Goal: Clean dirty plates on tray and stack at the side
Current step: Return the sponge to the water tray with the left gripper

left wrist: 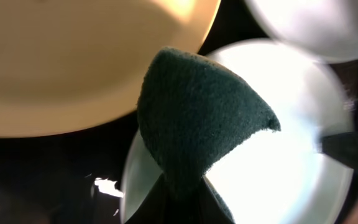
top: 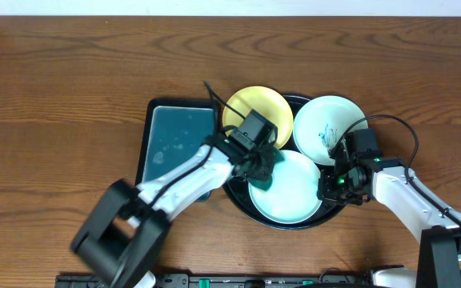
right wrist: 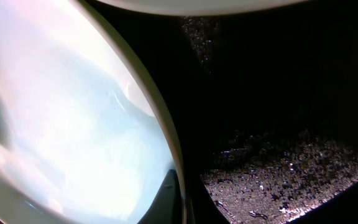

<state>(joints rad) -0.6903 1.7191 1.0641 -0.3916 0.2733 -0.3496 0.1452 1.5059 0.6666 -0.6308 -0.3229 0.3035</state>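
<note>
front mint plate (top: 290, 196) sits in the black tray (right wrist: 291, 180), between the two sets of jaws. Its centre looks clean from overhead.

left gripper (top: 261, 160): jaws clamped on a dark green sponge (left wrist: 197, 112). The sponge sticks out ahead of the fingertips as a folded wedge, over that plate's left edge. Can't tell if it's pressed onto the plate surface or just above it.

right gripper (top: 328, 186): jaws fully closed at the same plate's right rim. In the wrist view the rim runs straight down into the finger (right wrist: 166, 198), so it looks pinched on the rim. Tray floor beside that jaw is wet, covered in droplets.

yellow plate (top: 250, 106): in the tray, just beyond the left jaws, its edge close behind the sponge.

scribbled plate (top: 326, 124): pale with blue marks in the centre, in the tray just beyond the right jaws.

teal tray (top: 178, 136): rectangular, outboard of the left jaws and touching the black tray's left side, on the wood table (top: 54, 96).
</note>
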